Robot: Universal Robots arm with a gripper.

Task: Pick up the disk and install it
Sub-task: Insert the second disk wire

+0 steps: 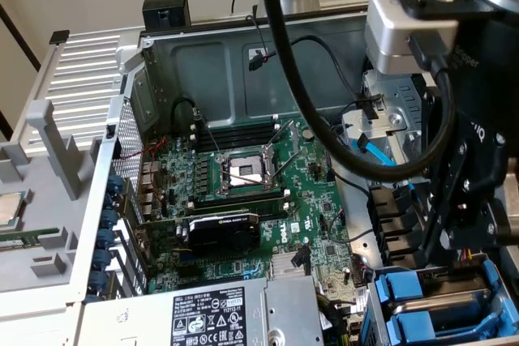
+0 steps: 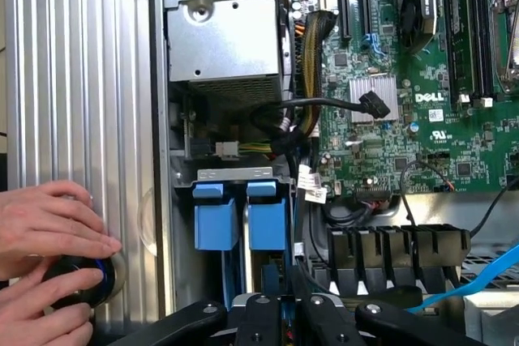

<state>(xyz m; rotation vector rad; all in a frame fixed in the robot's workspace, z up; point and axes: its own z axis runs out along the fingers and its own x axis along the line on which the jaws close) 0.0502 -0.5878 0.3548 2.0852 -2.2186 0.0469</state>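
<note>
The disk (image 2: pixel 268 218) stands on edge in the drive bay (image 2: pixel 235 174) at the case's corner; I see its blue plastic carrier, while the metal body is hidden. A second blue carrier (image 2: pixel 215 216) sits right beside it. My gripper (image 2: pixel 280 313) hangs straight over the bay with its black fingers (image 2: pixel 259 312) drawn close together just above the blue carrier's end. In the exterior view the gripper (image 1: pixel 454 269) reaches down at that view's right, just above the blue carriers (image 1: pixel 438 305).
The open case holds a green motherboard (image 1: pixel 268 200), a black graphics card (image 1: pixel 223 232) and a grey power-supply box (image 1: pixel 235 313). Black cables (image 2: pixel 300 119) and a blue cable (image 2: pixel 478 273) run close to the bay. A person's hands (image 2: pixel 49 224) hold a black round knob (image 2: pixel 77 285) on the ribbed panel.
</note>
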